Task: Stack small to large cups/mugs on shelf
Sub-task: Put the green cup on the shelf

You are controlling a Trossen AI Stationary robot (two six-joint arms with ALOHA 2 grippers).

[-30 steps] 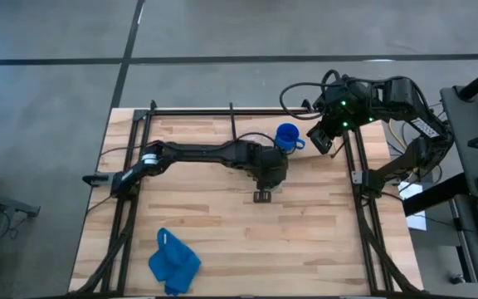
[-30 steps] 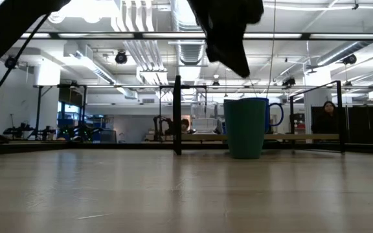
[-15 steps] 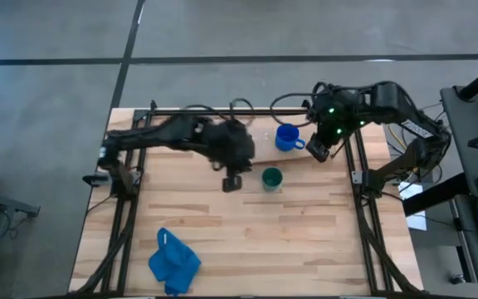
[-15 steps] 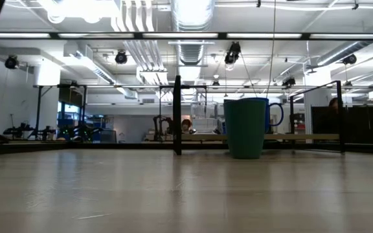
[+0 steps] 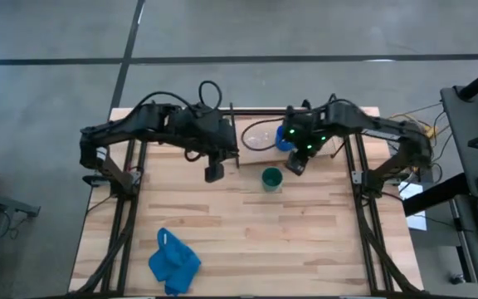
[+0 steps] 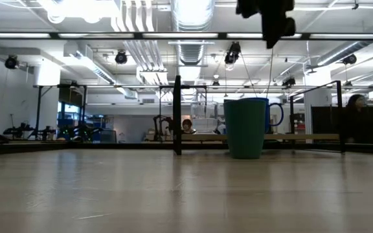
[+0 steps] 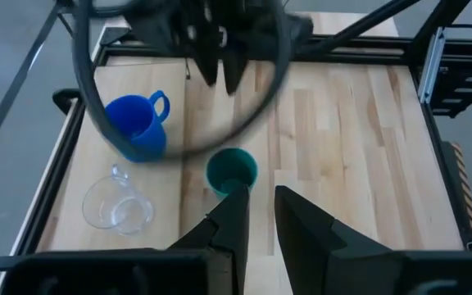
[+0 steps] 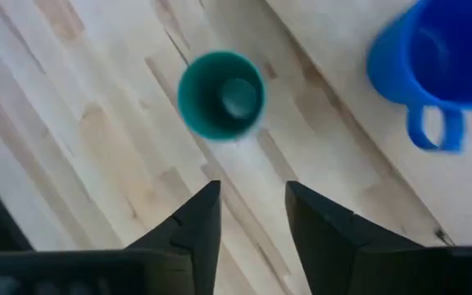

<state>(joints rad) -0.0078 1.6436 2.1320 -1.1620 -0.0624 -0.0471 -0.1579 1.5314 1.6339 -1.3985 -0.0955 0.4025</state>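
On the table [image 5: 305,224], green cup [image 5: 271,178] stands upright and empty on the planks, just off the shelf [image 5: 260,139] edge. Blue mug [image 5: 285,138] sits on the shelf, handle out to one side; clear glass cup [image 5: 256,138] beside it on the same board, apart from it. Right claw [image 5: 295,165] hovers above, between mug and green cup, fingers spread, holding nothing. Left claw [image 5: 213,173] hangs over bare planks, well apart from the cups, fingers parted with a narrow gap, empty. Blue cloth [image 5: 173,262] lies crumpled near the front left of the table. Low view: green cup [image 6: 245,128] in front of the mug.
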